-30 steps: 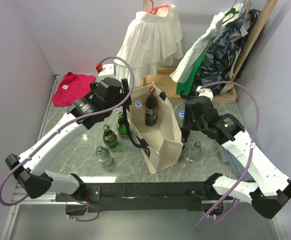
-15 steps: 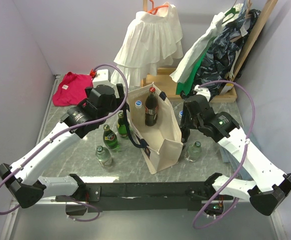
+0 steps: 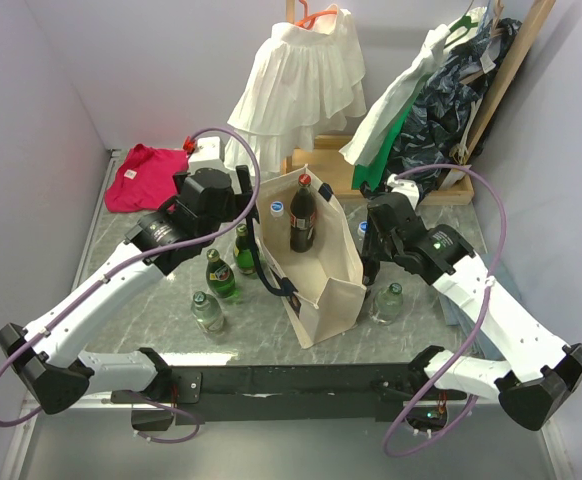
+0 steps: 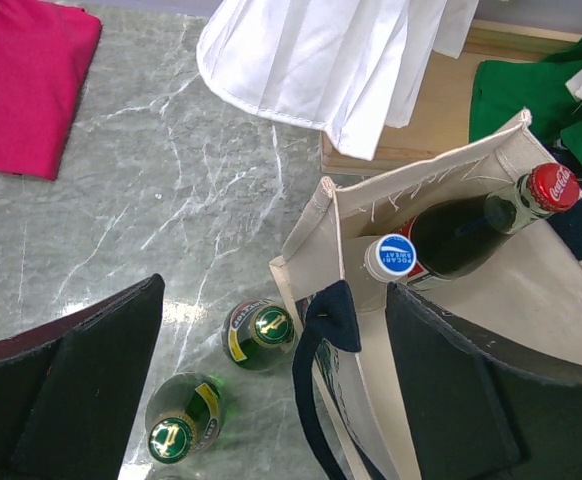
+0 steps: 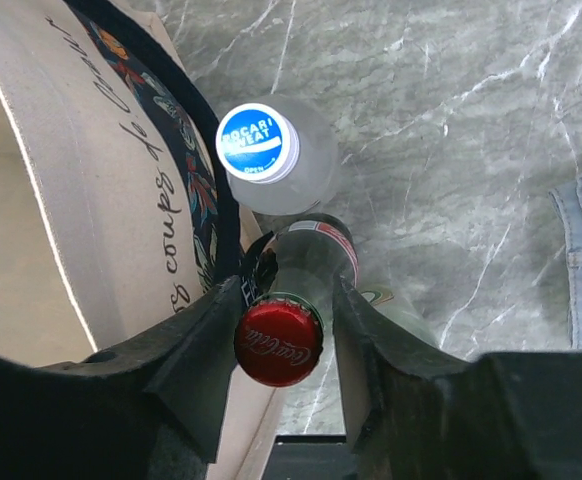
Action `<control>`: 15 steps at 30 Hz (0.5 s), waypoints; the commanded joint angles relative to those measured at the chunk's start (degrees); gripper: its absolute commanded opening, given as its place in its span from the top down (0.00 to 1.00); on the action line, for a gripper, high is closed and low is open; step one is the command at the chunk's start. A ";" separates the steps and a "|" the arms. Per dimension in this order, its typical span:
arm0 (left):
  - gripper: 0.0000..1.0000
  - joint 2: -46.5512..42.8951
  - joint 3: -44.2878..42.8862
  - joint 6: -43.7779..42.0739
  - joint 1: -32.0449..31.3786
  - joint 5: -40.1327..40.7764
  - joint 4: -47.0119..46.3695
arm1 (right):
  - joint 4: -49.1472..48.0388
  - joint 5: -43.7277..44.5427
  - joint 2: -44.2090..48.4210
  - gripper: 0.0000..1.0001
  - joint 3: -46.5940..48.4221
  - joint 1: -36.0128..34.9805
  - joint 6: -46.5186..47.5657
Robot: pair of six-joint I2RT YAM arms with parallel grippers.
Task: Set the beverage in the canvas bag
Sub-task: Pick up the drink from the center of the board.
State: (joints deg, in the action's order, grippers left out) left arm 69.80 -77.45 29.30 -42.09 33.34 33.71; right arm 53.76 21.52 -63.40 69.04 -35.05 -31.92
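The cream canvas bag with navy straps stands open mid-table, holding a red-capped cola bottle and a blue-capped bottle. In the right wrist view my right gripper straddles the neck of another red-capped cola bottle, which stands on the table right of the canvas bag. Its fingers sit close on both sides, a narrow gap showing on the right. My left gripper hangs wide open over the canvas bag's left wall and holds nothing.
Two green bottles stand left of the bag, a clear one nearer. Right of the bag are a blue-capped bottle and a clear bottle. Hanging clothes and a pink cloth lie behind.
The right gripper's fingers have drawn in around the cola bottle's neck. The left arm drew back slightly toward the left, its gripper still wide open.
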 commanded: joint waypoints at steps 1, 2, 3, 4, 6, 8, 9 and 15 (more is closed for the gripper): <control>0.03 -0.01 -0.77 -0.65 0.07 0.50 -1.55 | -0.67 1.16 0.29 0.52 -0.13 0.33 -0.25; 0.04 -0.10 -0.69 -0.56 -0.01 0.50 -1.63 | -0.67 1.07 0.20 0.52 -0.13 0.33 -0.07; 0.04 -0.02 -0.60 -0.38 -0.01 0.50 -1.46 | -0.67 1.07 0.03 0.52 -0.04 0.50 0.10; 0.04 -0.10 -0.60 -0.30 -0.01 0.50 -1.46 | -0.32 1.24 -0.41 0.52 0.22 0.51 0.28; 0.04 -0.01 -0.68 -0.30 -0.01 0.58 -1.28 | -0.23 1.16 -0.85 0.55 0.48 0.51 0.46; 0.04 -0.10 -0.77 -0.12 0.07 0.50 -1.20 | -0.67 0.90 -0.85 0.58 0.49 0.42 0.81; 0.04 -0.02 -0.77 -0.12 -0.01 0.58 -1.11 | -0.85 0.72 -1.03 0.61 0.40 0.42 0.90; 0.04 -0.45 -0.25 0.32 -0.01 0.85 -0.67 | -0.76 0.63 -1.56 1.00 0.66 0.51 1.51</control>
State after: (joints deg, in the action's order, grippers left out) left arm 70.00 -77.45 29.41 -42.09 33.34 33.74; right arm 53.56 21.63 -64.14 68.99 -34.98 -30.81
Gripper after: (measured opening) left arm 0.967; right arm 0.409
